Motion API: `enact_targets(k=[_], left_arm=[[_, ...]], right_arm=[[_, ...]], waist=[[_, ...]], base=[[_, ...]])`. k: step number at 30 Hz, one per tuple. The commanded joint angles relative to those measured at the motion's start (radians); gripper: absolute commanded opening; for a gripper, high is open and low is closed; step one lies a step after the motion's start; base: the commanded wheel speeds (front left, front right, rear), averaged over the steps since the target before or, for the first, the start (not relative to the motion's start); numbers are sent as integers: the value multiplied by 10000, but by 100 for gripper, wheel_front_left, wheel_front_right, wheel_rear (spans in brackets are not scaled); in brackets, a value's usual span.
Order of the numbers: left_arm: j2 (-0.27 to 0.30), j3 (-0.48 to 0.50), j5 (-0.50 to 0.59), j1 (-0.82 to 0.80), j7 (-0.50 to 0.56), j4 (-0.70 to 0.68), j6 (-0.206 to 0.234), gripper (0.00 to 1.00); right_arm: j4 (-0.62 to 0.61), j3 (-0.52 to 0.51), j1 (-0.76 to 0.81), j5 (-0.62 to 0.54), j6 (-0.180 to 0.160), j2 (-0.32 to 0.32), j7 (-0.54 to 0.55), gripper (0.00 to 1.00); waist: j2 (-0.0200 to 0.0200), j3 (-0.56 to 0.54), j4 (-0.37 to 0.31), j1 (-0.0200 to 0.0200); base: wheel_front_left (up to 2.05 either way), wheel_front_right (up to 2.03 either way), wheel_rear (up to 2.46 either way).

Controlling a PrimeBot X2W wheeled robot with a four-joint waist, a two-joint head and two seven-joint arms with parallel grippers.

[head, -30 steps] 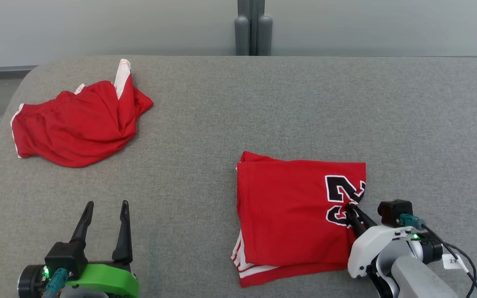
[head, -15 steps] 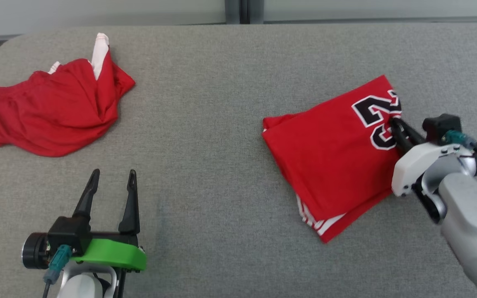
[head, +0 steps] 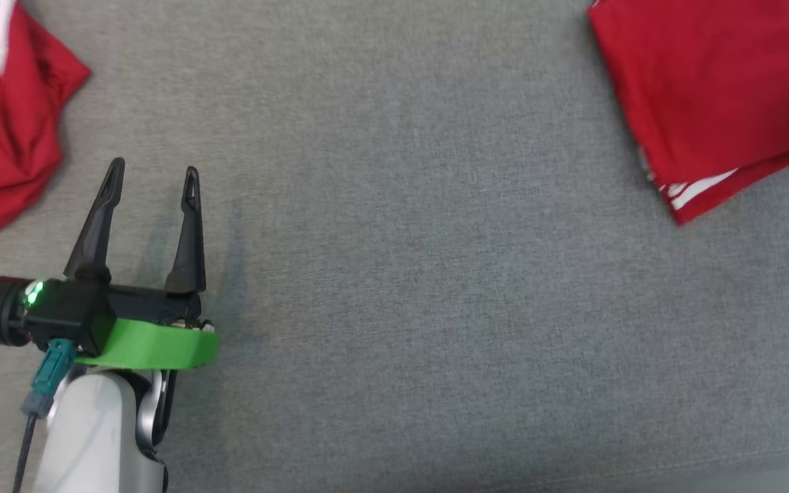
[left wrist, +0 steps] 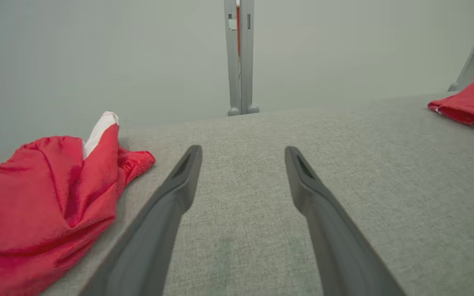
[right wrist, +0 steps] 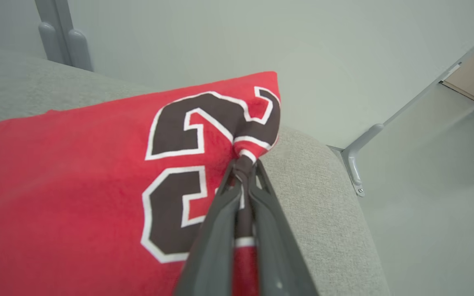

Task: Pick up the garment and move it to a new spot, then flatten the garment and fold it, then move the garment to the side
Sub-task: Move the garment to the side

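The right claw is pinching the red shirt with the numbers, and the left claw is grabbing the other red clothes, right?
Not quite. The left claw is open and empty; the left wrist view shows the other red clothes lying beside it, untouched. The right claw does pinch the red shirt.

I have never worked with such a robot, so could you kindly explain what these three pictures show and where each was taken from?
This is a wheeled robot with two arms, each ending in a two-fingered claw. One picture looks down from its head. The other two come from wrist cameras that look along each claw's fingers. In the head view the left claw is open and holds nothing. Below it is a grey padded surface. On that lie a crumpled red garment with white trim at the left and a folded red jersey at the right. In the right wrist view the right claw is shut on the jersey's edge, by its black number.
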Motion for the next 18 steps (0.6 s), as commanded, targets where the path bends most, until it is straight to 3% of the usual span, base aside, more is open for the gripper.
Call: enact_targets(k=[1,10,18], left_arm=[[189,-20,137,-273,-3,-140,-41,100],[483,-264,177,-372,-3,-845,-48,100],[565,-320,185,-103,-1,-1230,-49,100]], right_arm=[[-73,-95,-251,69,-19,-241,47,0],[-214,-663,-752,557,-19,-1417,337,0],[23,-734,-1147,735,-21,-1893,599,0]], waist=[[-1,1328,-1005,-1],[-1,1687,-1179,-1],[-1,1784,-1187,-1]], base=[[0,0,0],[0,0,0],[0,0,0]])
